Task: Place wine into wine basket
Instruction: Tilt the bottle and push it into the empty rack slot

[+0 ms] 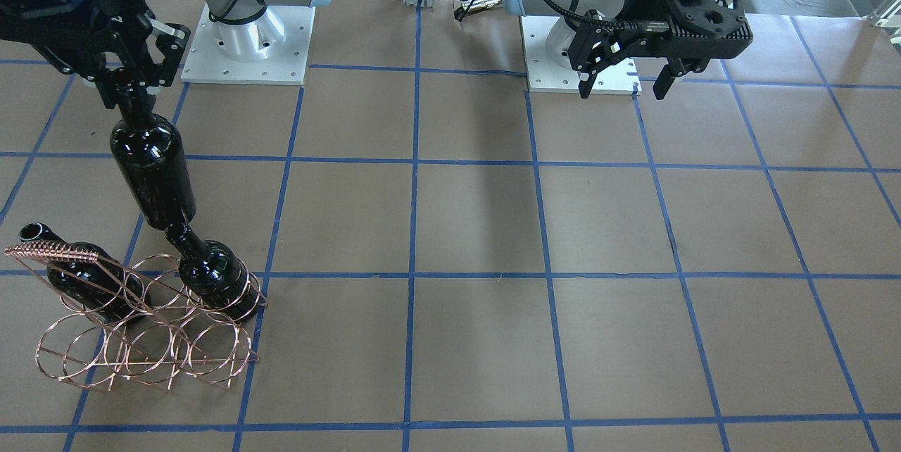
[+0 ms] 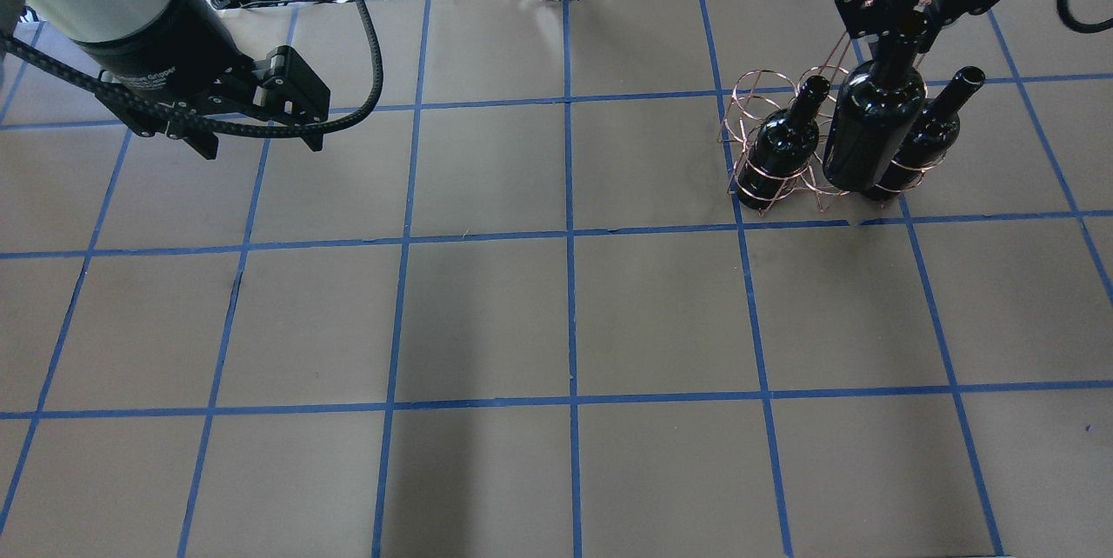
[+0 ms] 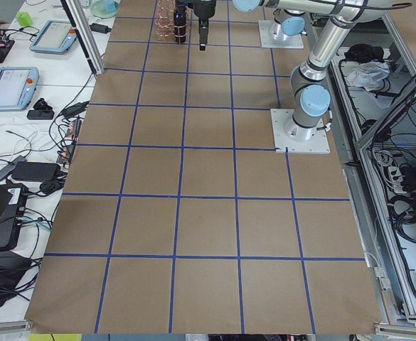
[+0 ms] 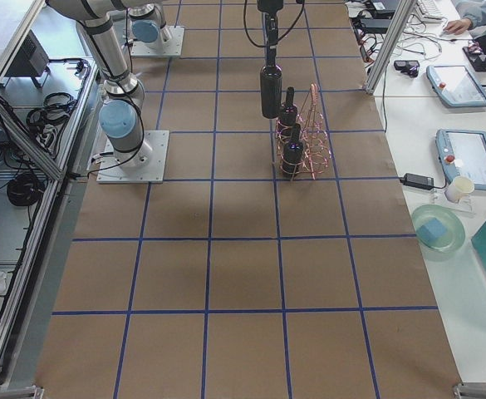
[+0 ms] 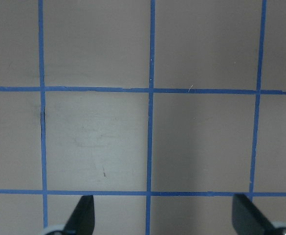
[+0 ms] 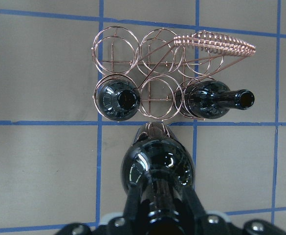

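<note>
Status: two of three are in. The wine basket (image 6: 158, 48) has one seated bottle (image 6: 117, 98) in one end ring of the row on the robot's side and a second seated bottle (image 6: 212, 100) in the other end ring. The middle ring (image 6: 157, 93) between them is vacant, and the far row looks vacant too.

Right pincer (image 1: 136, 82) is pinching the third wine bottle (image 1: 152, 170) by the neck. The bottle hangs neck-up, raised off the table (image 2: 565, 315), base down, just on the robot's side of the basket. It isn't in a ring yet.

My read of what's left: line the base up over the middle ring, lower it between the two seated necks, then release.

Left pincer (image 2: 261, 141) is spread and carries nothing, well apart from the basket. Its wrist camera shows only taped table between the fingers (image 5: 81, 215).

Hard to make out:
- In the right wrist view the held bottle's own body hides its base, so I can't tell the offset to the middle ring.
- In the front view the base sits right by a seated neck, touching or apart I can't tell.
- The finger contact on the neck is mostly buried in black-on-black.
- In the left side view the basket area is too small to be of use.
</note>
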Controlling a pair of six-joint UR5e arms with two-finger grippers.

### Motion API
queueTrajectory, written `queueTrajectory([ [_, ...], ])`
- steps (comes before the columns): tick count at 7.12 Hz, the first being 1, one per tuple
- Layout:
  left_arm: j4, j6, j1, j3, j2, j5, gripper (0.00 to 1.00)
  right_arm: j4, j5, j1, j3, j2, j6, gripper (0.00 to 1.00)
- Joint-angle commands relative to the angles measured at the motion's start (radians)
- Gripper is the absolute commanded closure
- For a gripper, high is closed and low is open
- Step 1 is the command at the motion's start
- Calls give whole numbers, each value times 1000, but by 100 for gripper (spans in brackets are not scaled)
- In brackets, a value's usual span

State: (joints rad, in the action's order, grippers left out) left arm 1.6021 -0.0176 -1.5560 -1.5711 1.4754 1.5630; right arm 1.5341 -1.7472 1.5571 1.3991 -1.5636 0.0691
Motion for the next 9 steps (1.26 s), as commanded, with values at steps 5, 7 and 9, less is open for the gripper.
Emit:
queueTrajectory([
  [5, -59, 19, 0, -26, -1, 15, 0, 123, 118, -131, 4, 79, 120, 100],
  [7, -56, 16, 1, -27, -3, 15, 0, 142, 118, -132, 9, 108, 156, 100],
  [9, -57, 16, 1, -29, 0, 14, 0, 182, 141, -138, 34, 112, 215, 100],
])
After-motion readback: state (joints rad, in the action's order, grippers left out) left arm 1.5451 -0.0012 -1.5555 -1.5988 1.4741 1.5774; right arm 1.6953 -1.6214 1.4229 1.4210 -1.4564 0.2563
